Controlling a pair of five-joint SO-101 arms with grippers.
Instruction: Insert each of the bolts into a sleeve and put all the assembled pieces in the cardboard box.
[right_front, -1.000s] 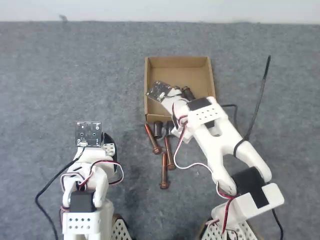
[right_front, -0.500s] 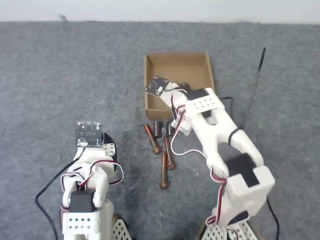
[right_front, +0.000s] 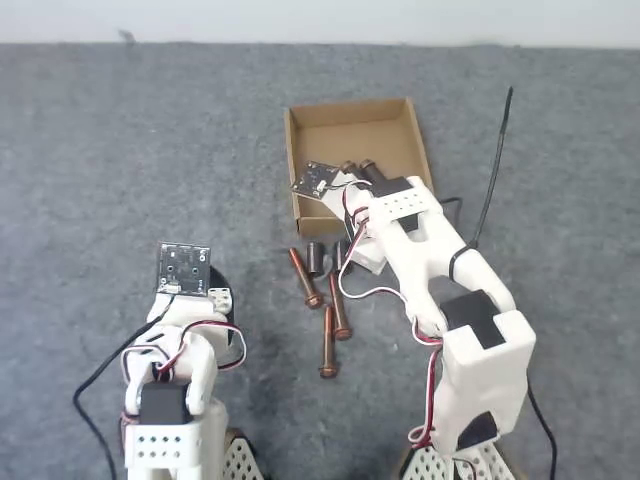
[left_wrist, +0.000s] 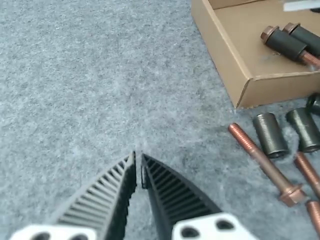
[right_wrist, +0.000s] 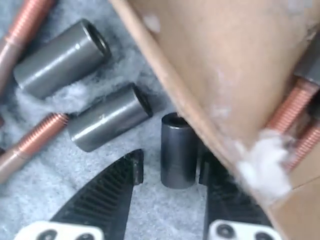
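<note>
- The left arm (right_front: 170, 385), well away from the cardboard box (right_front: 289, 160), and the right arm (right_front: 440, 275), beside the box, both have white plastic shells.
- Black servo blocks (right_front: 163, 408) sit in the joints.
- Thin red, white and black wires (right_front: 340, 285) loop along both arms.
- White plates (right_front: 160, 440) with rows of small round holes sit on each.
- The left gripper (left_wrist: 138, 159) and right gripper (right_wrist: 170, 162) have black, ridged, tapering fingers (left_wrist: 170, 195) on white mounts with dark screw holes.
</note>
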